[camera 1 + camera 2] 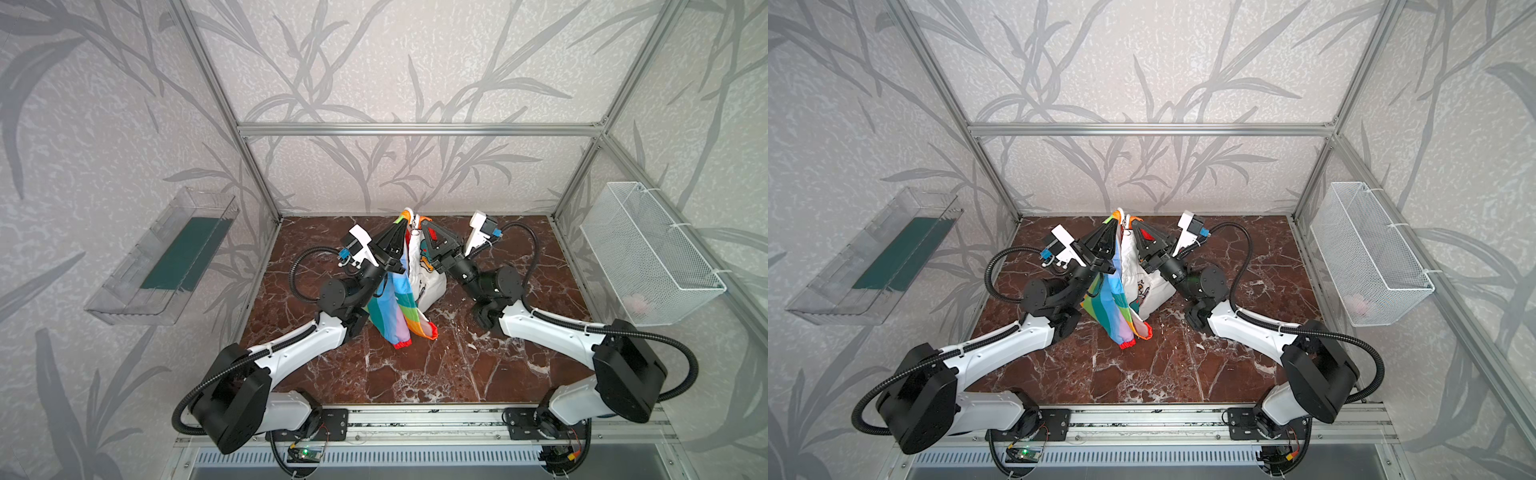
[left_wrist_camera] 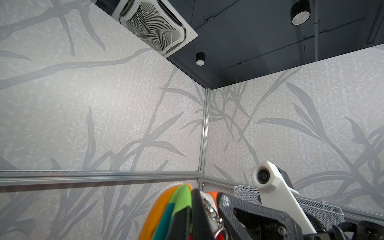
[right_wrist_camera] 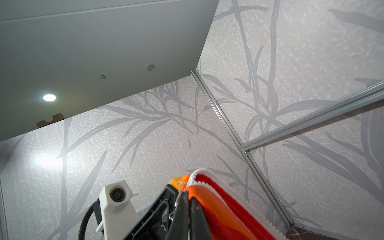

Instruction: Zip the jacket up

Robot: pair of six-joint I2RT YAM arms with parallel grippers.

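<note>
Left fingers (image 1: 392, 241): pinching tight on the jacket (image 1: 395, 307) top.
Right fingers (image 3: 196, 216): pinching tight on it just beside.
Jacket: hanging down, touching the table (image 1: 457, 374).

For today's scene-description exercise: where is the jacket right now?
In both top views the jacket hangs over the table, centre-back, held at its top between the left gripper and the right gripper.

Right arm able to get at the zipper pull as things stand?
Probably not without letting go. The right gripper is shut on the jacket at its top edge, and the left gripper pinches the other side. The zipper pull hangs in the narrow gap between them: close, but both grippers are occupied.
</note>
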